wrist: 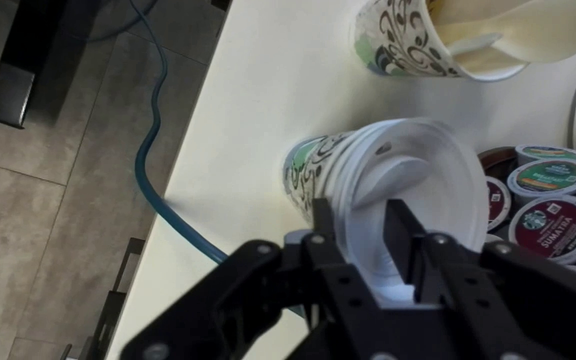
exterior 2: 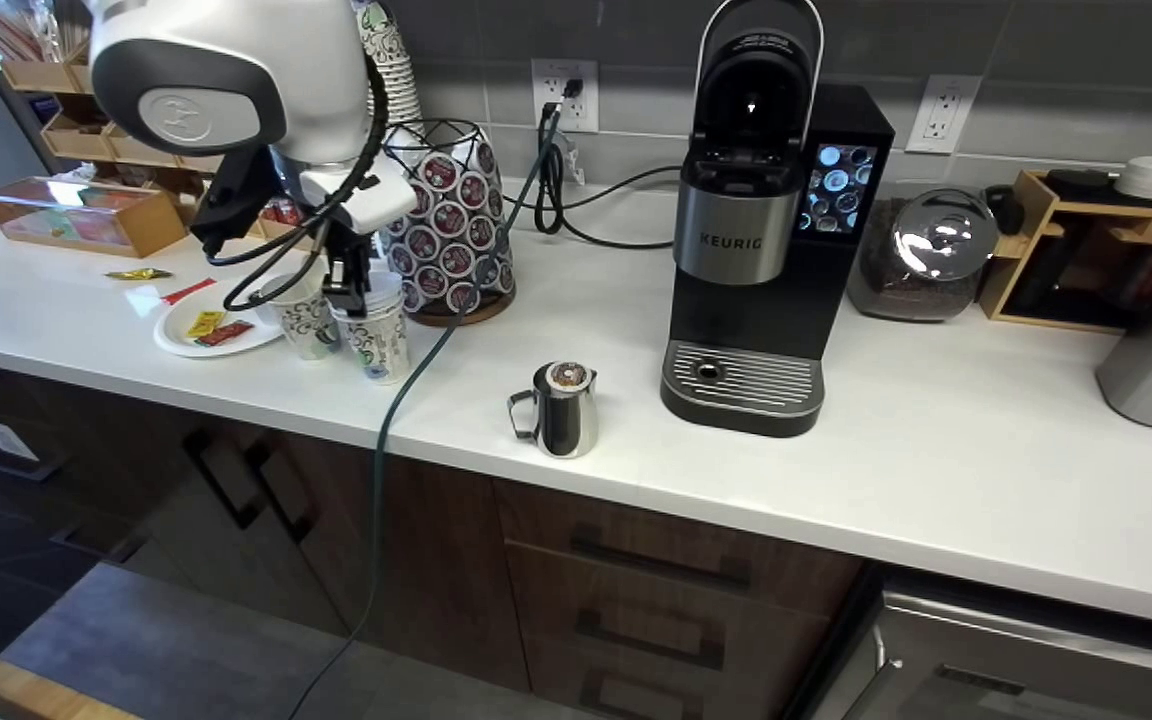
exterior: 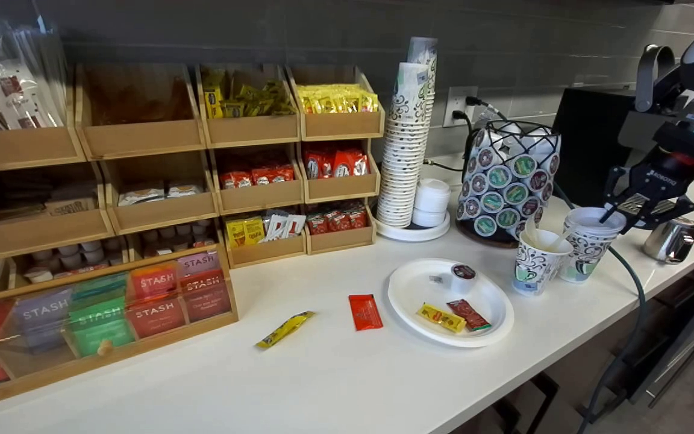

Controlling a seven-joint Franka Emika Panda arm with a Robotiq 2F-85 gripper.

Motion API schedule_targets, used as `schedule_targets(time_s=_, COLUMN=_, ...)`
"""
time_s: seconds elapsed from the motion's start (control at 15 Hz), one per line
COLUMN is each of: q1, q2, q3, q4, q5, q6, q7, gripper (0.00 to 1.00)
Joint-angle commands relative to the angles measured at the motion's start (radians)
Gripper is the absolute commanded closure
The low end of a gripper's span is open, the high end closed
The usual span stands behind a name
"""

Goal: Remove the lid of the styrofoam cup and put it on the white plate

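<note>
The lid [exterior: 588, 217] is white, round and slightly bluish; it sits on an upright tapered cup [exterior: 582, 256]. This cup is white with dark swirls and green print. In the wrist view the lid [wrist: 438, 200] has a recessed top, with several white bands stacked below its rim. My gripper [wrist: 355, 217] is open at that rim, one finger outside, one over the recess; contact cannot be told. The gripper also shows in an exterior view [exterior: 617, 222]. The white plate [exterior: 413, 295] holds a coffee pod [exterior: 463, 278], a yellow packet [exterior: 440, 317] and a dark red packet [exterior: 470, 314].
A patterned cup with spoons [exterior: 537, 265] stands beside the lidded cup, towards the plate. A pod carousel [exterior: 506, 181] is behind. A metal pitcher [exterior 2: 566, 415] and a coffee machine [exterior 2: 741, 240] stand on the counter. A green cable [exterior 2: 416, 385] runs over the counter edge.
</note>
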Motion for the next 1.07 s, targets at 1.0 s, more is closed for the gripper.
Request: schedule_targets(time_s=1.0, q1=0.147, q2=-0.369, q3=0.152, q4=-0.073, q5=-0.174, q6=-0.194, q7=-0.060, gripper=0.98)
